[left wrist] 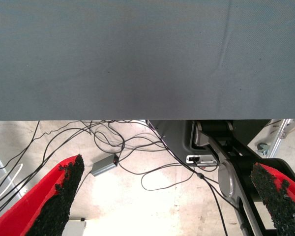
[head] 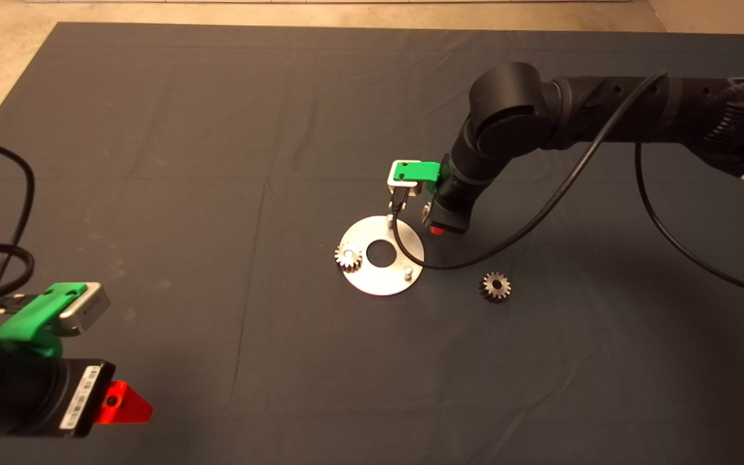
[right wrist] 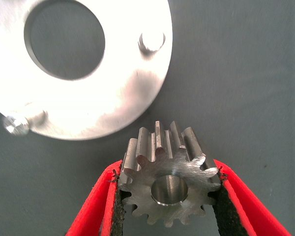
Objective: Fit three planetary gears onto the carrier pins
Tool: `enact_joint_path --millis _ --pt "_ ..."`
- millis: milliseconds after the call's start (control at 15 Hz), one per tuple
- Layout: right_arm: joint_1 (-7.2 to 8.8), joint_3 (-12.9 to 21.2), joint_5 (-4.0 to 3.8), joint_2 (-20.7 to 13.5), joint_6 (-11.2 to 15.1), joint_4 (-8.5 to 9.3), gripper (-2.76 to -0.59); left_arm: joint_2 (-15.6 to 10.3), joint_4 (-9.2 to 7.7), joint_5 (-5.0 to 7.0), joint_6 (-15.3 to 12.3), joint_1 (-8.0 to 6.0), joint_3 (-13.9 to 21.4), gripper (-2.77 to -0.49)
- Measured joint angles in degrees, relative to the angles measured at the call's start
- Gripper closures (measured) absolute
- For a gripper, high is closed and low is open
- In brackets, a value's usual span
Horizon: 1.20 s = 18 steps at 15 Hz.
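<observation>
A shiny round disc (head: 382, 278) lies mid-mat. One planetary gear (head: 349, 257) sits on its left pin. Two carrier pins (head: 389, 219) (head: 406, 272) stand bare. A further gear (head: 495, 286) lies loose on the mat to the disc's right. My right gripper (head: 435, 226) hangs just off the disc's far right rim, shut on another gear (right wrist: 162, 147). In the right wrist view that gear sits between the red fingers (right wrist: 169, 172), beside the disc (right wrist: 118, 88) and the bare pins (right wrist: 151, 42) (right wrist: 15, 123). The left gripper (head: 123, 403) rests at the lower left, open (left wrist: 172, 201).
A black cable (head: 540, 213) droops from the right arm over the mat and across the disc's right side. The left wrist view looks past the mat's edge (left wrist: 137, 115) to a floor with loose cables (left wrist: 113, 142).
</observation>
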Motion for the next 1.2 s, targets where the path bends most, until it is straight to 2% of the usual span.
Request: enact_joint_path --millis 200,400,600,800,1200 --pt "0.17 -3.9 -0.10 1.8 0.2 2.27 -1.05 -0.1 0.00 0.00 0.0 0.00 0.0 -2.46" --pt "0.19 -6.4 -0.20 3.6 0.4 2.71 -1.05 -0.1 -0.01 0.00 0.0 0.00 0.0 -2.46" --pt "0.19 -9.5 0.11 5.4 0.3 5.31 -1.05 -0.1 -0.01 0.01 0.0 0.00 0.0 -2.46" --pt "0.19 -10.2 -0.11 5.6 0.3 5.67 -1.05 -0.1 -0.01 0.00 0.0 0.00 0.0 -2.46" --pt "0.19 -10.5 0.00 5.9 0.4 5.88 -1.05 -0.1 -0.01 0.00 0.0 0.00 0.0 -2.46"
